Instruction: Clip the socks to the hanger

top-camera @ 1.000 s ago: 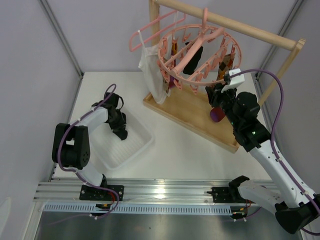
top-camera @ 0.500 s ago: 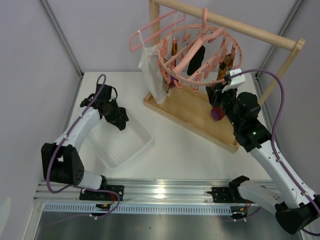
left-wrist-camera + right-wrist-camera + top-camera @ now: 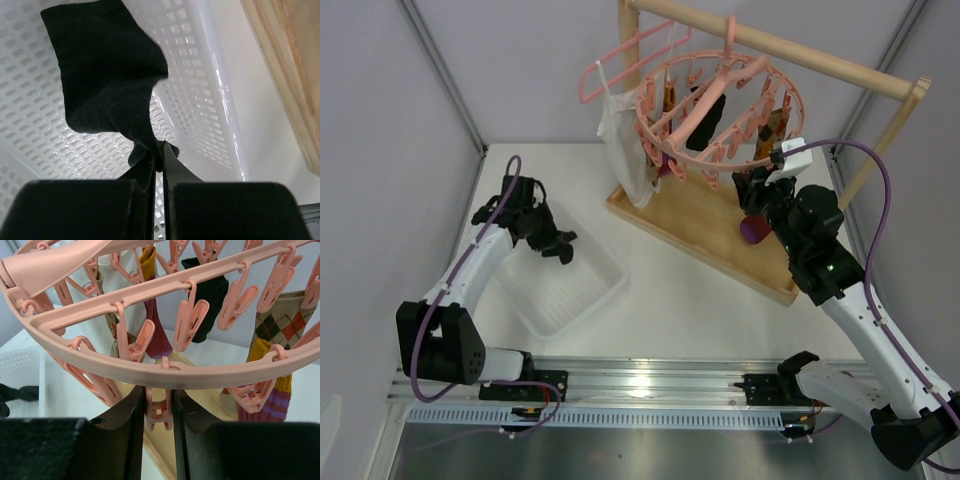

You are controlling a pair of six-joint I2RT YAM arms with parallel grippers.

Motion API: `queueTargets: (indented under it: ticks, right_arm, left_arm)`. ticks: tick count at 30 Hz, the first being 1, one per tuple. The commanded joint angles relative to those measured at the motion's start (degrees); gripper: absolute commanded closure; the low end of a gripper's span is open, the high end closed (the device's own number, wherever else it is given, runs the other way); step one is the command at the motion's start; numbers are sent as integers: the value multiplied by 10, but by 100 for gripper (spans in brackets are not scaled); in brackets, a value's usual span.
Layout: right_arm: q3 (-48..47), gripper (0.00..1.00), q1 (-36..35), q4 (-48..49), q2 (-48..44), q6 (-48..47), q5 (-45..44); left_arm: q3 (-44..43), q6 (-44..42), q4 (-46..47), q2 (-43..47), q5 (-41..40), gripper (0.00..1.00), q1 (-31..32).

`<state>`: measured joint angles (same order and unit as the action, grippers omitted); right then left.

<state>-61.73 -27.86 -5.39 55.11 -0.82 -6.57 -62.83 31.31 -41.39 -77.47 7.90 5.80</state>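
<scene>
Top external view: both arms reach out from the near edge of the counter (image 3: 670,300). A white basket (image 3: 550,310) sits on the left, and a wooden rack (image 3: 705,225) stands far and a bit right.
Hanger: the round pink hanger (image 3: 792,100) hangs by its hook from the rack's top rail, with clips dangling all round its rings.
Left pincer (image 3: 159,150): pinched tight on a corner of the black sock (image 3: 107,85), no gap between the fingers.
Black sock: droops spread out from that pincer, over the far part of the basket. Can't tell if it touches the mesh floor.
Right pincer (image 3: 159,395): up at the near right edge of the hanger. The fingers are narrow and press both sides of one pink clip (image 3: 159,415) under the outer ring.
Socks on the hanger: a tan argyle sock (image 3: 280,322) on the right, a dark sock (image 3: 212,290) further back, and a maroon sock (image 3: 156,335) on the left, all clipped and hanging down.
Other stuff: a white top (image 3: 620,140) on a thin pink coat hanger (image 3: 620,60), just left of the round one.
</scene>
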Motion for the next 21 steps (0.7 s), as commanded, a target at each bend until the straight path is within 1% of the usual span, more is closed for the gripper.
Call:
queueTargets:
  ticks: [1,3,5,7,9,12,15,17,18,20,21]
  right_arm:
    - [-2,98,3,-4,-8,6,3]
    - [-4,98,3,-5,-9,6,4]
    - [-4,98,3,-2,-8,6,8]
    - [-4,98,3,-4,-8,6,7]
    - [-4,98,2,-4,-11,6,5]
    - [-4,98,3,-5,-11,6,5]
    - [-2,98,3,-3,-11,6,7]
    - [-1,98,3,-2,-10,6,8]
    - [-1,98,3,-2,-10,6,8]
    - [-1,98,3,-1,-8,6,8]
    - [-1,98,3,-2,-7,6,8]
  left_arm:
    - [1,12,33,31,27,99,-8]
    - [-43,0,-2,18,-19,99,-11]
    - [-91,-22,-35,6,-37,99,-14]
    - [-118,-41,-54,1,-75,99,-17]
    - [-140,-53,-79,0,-133,99,-20]
    - [-152,-70,-90,2,-169,99,-20]
    - [-129,-73,-85,7,-163,97,-19]
    - [-99,-68,-76,9,-138,96,-16]
    - [-61,-64,-65,10,-133,94,-9]
    - [-35,-51,-58,13,-106,94,3]
    - [1,-47,-53,17,-97,94,22]
